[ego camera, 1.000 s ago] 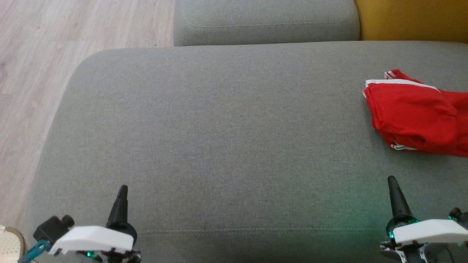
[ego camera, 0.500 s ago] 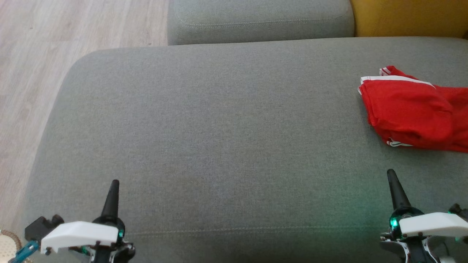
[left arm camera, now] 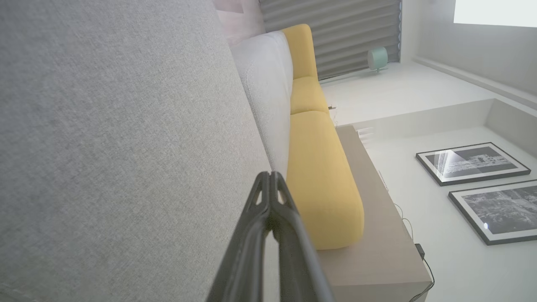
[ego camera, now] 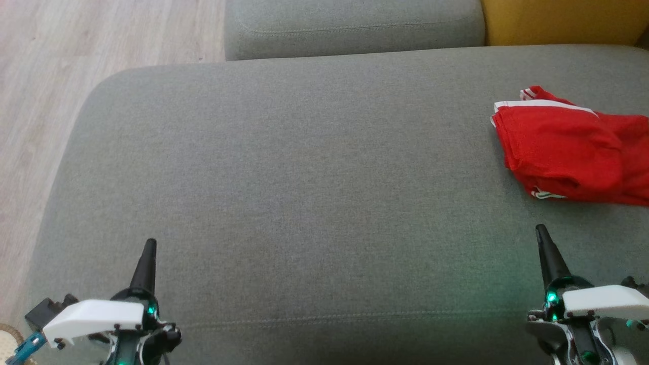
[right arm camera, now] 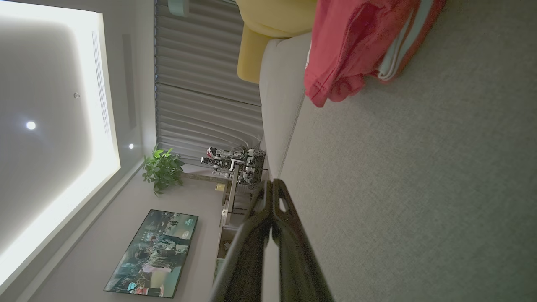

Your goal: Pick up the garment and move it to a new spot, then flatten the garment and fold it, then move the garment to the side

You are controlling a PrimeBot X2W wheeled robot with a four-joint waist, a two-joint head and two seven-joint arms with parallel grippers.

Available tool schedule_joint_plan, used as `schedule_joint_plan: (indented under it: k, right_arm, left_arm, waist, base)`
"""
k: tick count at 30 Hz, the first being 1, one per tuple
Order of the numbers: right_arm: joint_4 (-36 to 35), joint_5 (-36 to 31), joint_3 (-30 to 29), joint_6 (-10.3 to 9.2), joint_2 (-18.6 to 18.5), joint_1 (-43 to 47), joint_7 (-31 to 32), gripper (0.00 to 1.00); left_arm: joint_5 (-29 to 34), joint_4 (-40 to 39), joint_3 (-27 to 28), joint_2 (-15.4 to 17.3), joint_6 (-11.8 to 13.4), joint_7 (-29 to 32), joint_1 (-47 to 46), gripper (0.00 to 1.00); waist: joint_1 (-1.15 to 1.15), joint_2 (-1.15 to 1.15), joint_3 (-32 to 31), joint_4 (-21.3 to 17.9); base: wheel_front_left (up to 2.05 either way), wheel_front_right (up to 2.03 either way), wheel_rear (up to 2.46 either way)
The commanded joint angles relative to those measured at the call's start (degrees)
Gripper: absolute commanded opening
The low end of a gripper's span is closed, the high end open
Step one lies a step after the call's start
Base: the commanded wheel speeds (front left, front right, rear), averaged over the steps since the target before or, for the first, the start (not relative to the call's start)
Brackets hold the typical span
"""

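Observation:
The garment (ego camera: 568, 149) is red cloth with white trim, lying bunched at the right side of the grey sofa seat (ego camera: 304, 177); the right wrist view has it as a red heap (right arm camera: 356, 46) at the top. My right gripper (ego camera: 541, 232) stands shut near the seat's front right, a short way in front of the garment and apart from it. In its own wrist view the right gripper (right arm camera: 272, 184) has its fingertips pressed together with nothing between them. My left gripper (ego camera: 150, 244) is shut at the front left, far from the garment, and the left gripper (left arm camera: 268, 176) holds nothing.
A grey back cushion (ego camera: 355, 25) and a yellow cushion (ego camera: 557, 20) lie behind the seat. Wood floor (ego camera: 45, 76) runs along the left. The seat's rounded left edge (ego camera: 66, 167) drops to the floor. A pale woven object (ego camera: 7, 337) sits at the lower left corner.
The whole head picture has shifted: the camera moved, so sofa and garment sit slightly higher and further left. Both grippers stay shut.

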Motion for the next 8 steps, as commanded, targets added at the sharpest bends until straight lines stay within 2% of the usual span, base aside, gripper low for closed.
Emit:
schedule_joint_plan:
  k: [1, 8]
  right_arm:
    - [-1.50, 1.90, 0.80, 0.00, -0.75, -3.26, 0.58, 0.00]
    - [-0.94, 6.43, 0.74, 0.00, -0.79, -4.23, 1.75, 0.00]
  left_arm:
    - [-2.05, -1.28, 2.27, 0.60, -0.57, 0.58, -4.01, 0.00]
    - [-7.14, -0.60, 3.46, 0.53, -1.10, 1.80, -5.05, 0.00]
  waist:
    - [0.00, 0.00, 0.05, -0.13]
    - [0.00, 0.00, 0.26, -0.65]
  base:
    - [0.00, 0.00, 0.00]
    - [0.00, 0.00, 0.00]
